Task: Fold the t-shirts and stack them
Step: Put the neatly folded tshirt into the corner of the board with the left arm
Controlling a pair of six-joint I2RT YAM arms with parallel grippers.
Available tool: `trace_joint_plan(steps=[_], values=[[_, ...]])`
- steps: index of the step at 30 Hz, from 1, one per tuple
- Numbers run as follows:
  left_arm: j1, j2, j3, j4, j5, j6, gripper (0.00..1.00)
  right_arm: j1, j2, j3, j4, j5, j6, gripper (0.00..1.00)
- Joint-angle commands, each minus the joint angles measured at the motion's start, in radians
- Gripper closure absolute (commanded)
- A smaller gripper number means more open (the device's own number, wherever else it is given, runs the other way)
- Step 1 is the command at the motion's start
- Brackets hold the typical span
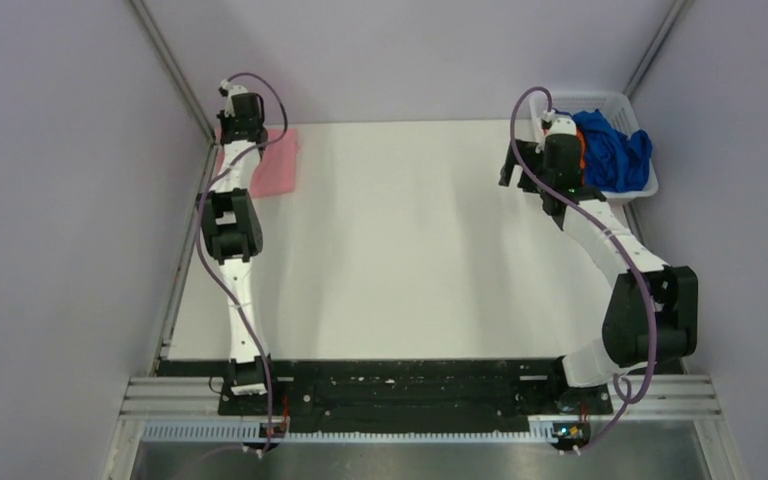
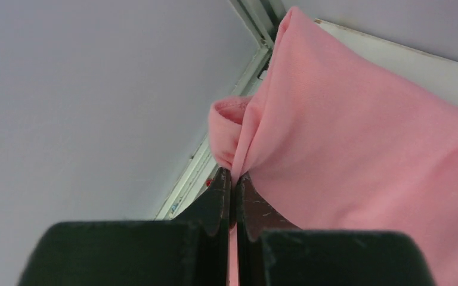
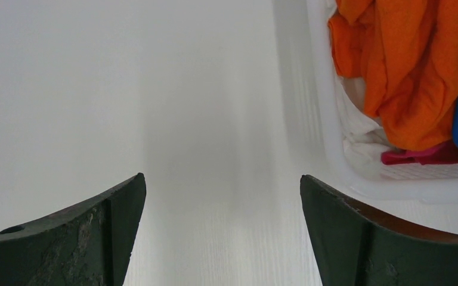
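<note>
A light pink t-shirt (image 1: 272, 163) lies folded at the table's far left corner. My left gripper (image 1: 232, 128) is over its far left edge, shut on a pinch of the pink cloth (image 2: 334, 137); the gripper (image 2: 233, 179) lifts that edge near the corner rail. A royal blue t-shirt (image 1: 615, 150) and an orange t-shirt (image 3: 405, 65) lie bunched in the white basket (image 1: 640, 190) at the far right. My right gripper (image 3: 222, 185) is open and empty over bare table just left of the basket; it also shows in the top view (image 1: 520, 165).
Grey walls close in the table on the left, far and right sides. A metal rail (image 2: 200, 167) runs along the left edge by the pink shirt. A small magenta piece (image 3: 417, 156) lies in the basket's bottom under the orange shirt.
</note>
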Motion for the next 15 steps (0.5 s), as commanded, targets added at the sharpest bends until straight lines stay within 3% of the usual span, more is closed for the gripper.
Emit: trace_joint_plan(steps=[1, 3, 5, 6, 7, 8, 12, 15], values=[[0.047, -0.004, 0.06, 0.119, -0.033, 0.017, 1.0, -0.007, -0.09, -0.047, 0.005, 0.066, 0.037, 0.01], [0.062, -0.006, 0.079, 0.12, -0.042, -0.03, 0.9, -0.007, -0.115, -0.089, 0.021, 0.078, 0.068, 0.01], [0.071, -0.014, 0.093, 0.11, -0.006, -0.086, 0.6, -0.007, -0.143, -0.122, 0.03, 0.092, 0.091, 0.01], [0.074, -0.019, 0.103, 0.105, 0.003, -0.099, 0.4, -0.007, -0.157, -0.134, 0.032, 0.101, 0.093, 0.01], [0.074, -0.026, 0.112, 0.099, 0.006, -0.127, 0.06, -0.007, -0.171, -0.146, 0.031, 0.116, 0.096, 0.01], [0.073, -0.041, 0.116, 0.092, 0.019, -0.14, 0.02, -0.007, -0.184, -0.159, 0.031, 0.131, 0.099, 0.01], [0.07, -0.15, 0.078, 0.002, 0.113, -0.253, 0.01, -0.006, -0.238, -0.221, 0.041, 0.172, 0.12, 0.01], [0.066, -0.322, -0.088, -0.018, 0.294, -0.378, 0.01, -0.011, -0.281, -0.298, 0.07, 0.193, 0.166, 0.01]])
